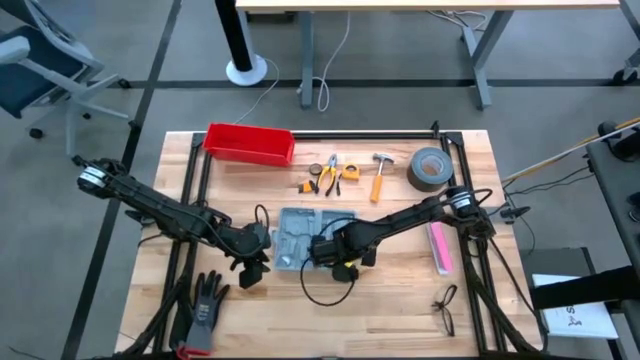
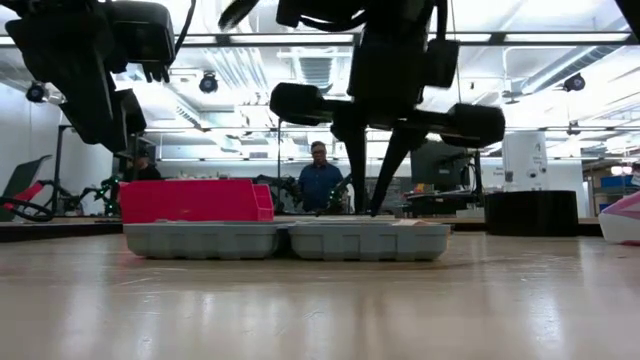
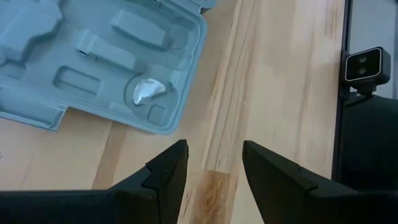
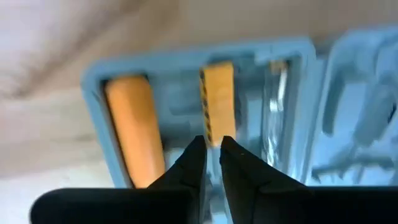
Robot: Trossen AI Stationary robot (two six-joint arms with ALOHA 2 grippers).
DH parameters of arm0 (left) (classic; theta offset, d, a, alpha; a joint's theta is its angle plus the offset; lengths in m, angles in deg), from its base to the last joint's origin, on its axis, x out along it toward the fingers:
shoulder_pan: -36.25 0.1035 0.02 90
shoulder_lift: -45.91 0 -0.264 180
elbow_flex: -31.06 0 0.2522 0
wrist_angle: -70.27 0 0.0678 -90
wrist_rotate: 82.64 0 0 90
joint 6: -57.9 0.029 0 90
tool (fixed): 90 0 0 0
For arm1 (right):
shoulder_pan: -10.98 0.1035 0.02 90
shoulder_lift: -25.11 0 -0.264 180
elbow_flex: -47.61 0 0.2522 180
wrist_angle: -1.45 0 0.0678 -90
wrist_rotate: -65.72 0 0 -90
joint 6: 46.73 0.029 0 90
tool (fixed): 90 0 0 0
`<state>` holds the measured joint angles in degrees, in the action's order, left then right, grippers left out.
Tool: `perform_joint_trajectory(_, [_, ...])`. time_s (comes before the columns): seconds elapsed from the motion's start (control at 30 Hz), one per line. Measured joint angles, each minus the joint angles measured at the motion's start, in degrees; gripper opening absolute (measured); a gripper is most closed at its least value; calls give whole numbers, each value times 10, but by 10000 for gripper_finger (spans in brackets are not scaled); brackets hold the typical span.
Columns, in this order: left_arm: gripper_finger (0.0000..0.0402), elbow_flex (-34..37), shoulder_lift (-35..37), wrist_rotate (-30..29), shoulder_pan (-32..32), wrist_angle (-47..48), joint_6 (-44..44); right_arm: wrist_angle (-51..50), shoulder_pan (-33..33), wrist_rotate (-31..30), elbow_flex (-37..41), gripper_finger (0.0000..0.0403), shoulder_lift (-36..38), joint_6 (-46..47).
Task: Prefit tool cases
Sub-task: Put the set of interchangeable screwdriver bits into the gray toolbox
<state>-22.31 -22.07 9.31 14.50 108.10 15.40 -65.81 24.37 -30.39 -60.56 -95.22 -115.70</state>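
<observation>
Tool case (image 1: 297, 238) lying open flat at counter (image 1: 400, 300) centre, both grey-blue halves side by side, moulded slots up. Right claw (image 4: 212, 146) directly above the case half nearer the right arm, fingers almost together, tips at the end of a narrow yellow tool with a black-striped edge (image 4: 216, 99) seated in a slot; actual grip on it not discernible. Orange-handled tool (image 4: 132, 127) in the neighbouring slot of the same half. Left claw (image 3: 214, 163) hovering over bare wood just beside the other half of the case, fingers moderately apart, holding nothing; silvery glint in a round recess of that half in the left wrist view. Red bin (image 1: 249, 143) at the far edge of the counter. Beyond the case: loose orange-handled pliers (image 1: 328, 174), hammer (image 1: 380, 175), roll of grey tape (image 1: 431, 168). Pink tool (image 1: 439, 247) near the right arm, black glove (image 1: 205, 303) at the near left, safety glasses (image 1: 446, 309) at the near right. Two people (image 2: 320, 180) in the room behind, seen in the low view.
</observation>
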Motion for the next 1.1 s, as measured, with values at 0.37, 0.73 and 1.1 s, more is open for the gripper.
perform_joint_trajectory(0.37, [162, 0, 0, 3, 0, 0, -5, 42, 1, 5, 1, 100, -14, 7])
perform_joint_trajectory(0.73, [162, 0, 0, 3, -3, 0, -9, 47, 2, 19, 1, 137, -28, 30])
perform_joint_trajectory(1.1, [162, 0, 0, 3, -11, 0, -16, 50, 2, 18, 2, 75, -42, 39])
